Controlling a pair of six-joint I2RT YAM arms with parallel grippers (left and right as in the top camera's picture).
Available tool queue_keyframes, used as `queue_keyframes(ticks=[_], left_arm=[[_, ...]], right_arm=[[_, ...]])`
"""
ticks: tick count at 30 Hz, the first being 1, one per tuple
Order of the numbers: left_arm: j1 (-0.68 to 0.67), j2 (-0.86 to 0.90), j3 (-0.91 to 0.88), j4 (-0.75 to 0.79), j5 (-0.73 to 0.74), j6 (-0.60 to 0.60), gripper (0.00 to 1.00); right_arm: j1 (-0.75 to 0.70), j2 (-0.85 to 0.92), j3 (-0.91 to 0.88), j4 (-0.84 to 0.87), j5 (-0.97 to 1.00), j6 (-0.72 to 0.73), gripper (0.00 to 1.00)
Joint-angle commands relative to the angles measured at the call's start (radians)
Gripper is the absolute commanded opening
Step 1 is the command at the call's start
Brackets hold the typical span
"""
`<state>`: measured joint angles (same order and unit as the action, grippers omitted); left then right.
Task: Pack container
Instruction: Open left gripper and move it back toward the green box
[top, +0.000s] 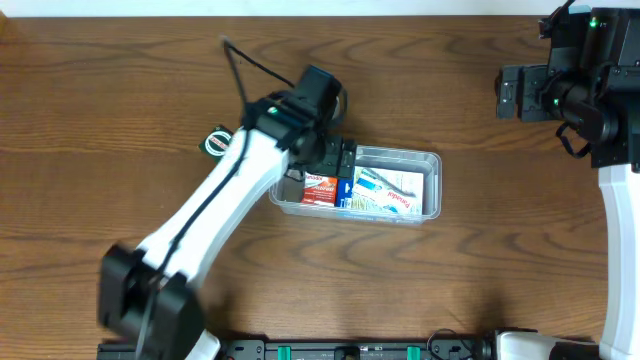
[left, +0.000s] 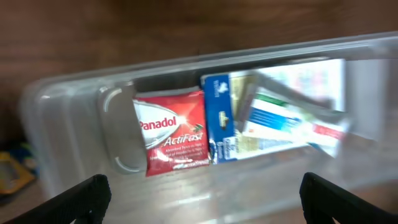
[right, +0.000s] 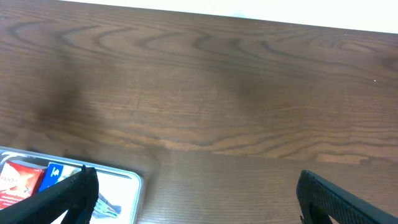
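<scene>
The clear plastic container (top: 437, 185) lies at the table's middle. A red Panadol box (top: 320, 189) and a blue box (top: 344, 190) sit in its left half, with white and blue packets (top: 392, 190) to their right. My left gripper (top: 343, 162) hovers over the tub's left end, open and holding nothing. The left wrist view shows the container (left: 56, 118) close up, with the red box (left: 171, 134) and the blue box (left: 219, 115) beyond the empty left gripper (left: 205, 208). My right gripper (top: 508, 93) is open at the far right, away from the tub.
A small round green and white object (top: 215, 143) lies on the wood left of the left arm. In the right wrist view the open right gripper (right: 199, 202) is over bare brown table, with the container's corner (right: 135, 182) at lower left.
</scene>
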<state>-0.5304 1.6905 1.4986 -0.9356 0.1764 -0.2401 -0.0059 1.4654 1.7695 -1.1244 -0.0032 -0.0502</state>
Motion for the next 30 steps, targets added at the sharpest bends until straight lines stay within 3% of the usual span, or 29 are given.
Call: queue_keyframes(ticks=[1,6,12,20,30], left_arm=[[-0.001,-0.113,0.021,-0.016,-0.029,0.146,0.98],[0.077,-0.232,0.020,-0.048,-0.218,0.283,0.98],[0.281,-0.209,0.019,-0.051,-0.233,0.529,0.98],[0.464,-0.039,0.019,0.030,-0.154,0.608,0.98],[0.508,0.198,0.019,0.072,-0.140,0.686,0.98]], right_arm=[[-0.006,0.001,0.000,0.002,0.006,0.016,0.99],[-0.006,0.001,0.000,0.001,0.006,0.016,0.99],[-0.006,0.001,0.000,0.002,0.006,0.016,0.99],[-0.006,0.001,0.000,0.001,0.006,0.016,0.99],[-0.006,0.001,0.000,0.001,0.006,0.016,0.99]])
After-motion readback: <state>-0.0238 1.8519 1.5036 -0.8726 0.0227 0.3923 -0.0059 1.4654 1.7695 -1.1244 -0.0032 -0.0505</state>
